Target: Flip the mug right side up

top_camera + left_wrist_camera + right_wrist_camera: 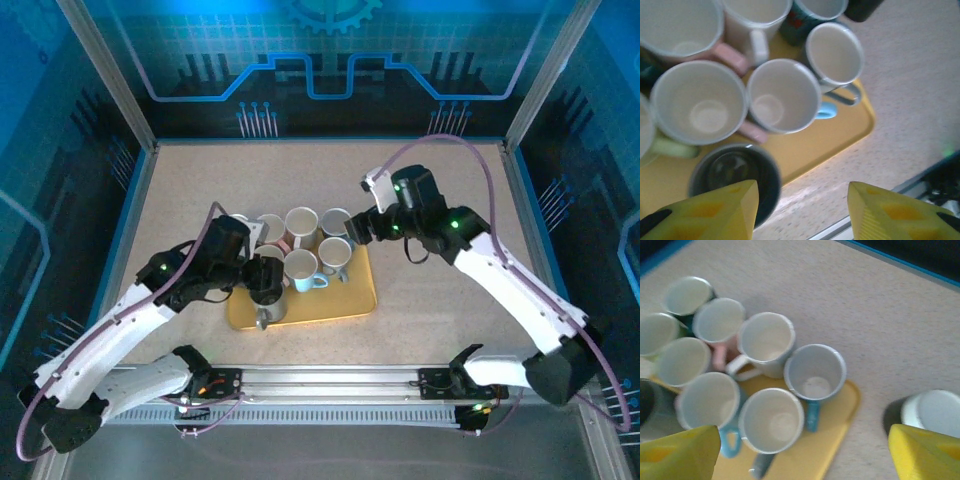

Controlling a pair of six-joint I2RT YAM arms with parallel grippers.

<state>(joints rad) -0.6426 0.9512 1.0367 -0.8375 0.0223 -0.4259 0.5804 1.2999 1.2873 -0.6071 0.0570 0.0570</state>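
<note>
The dark mug [732,172] stands with its mouth up at the near edge of the yellow tray [805,155], its long axis vertical. The left gripper [801,192] hangs just above it with fingers spread. The right gripper [804,432] is spread wide too.

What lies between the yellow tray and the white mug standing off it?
Bare tabletop separates the tray from the white mug, seen in the right wrist view.
</note>
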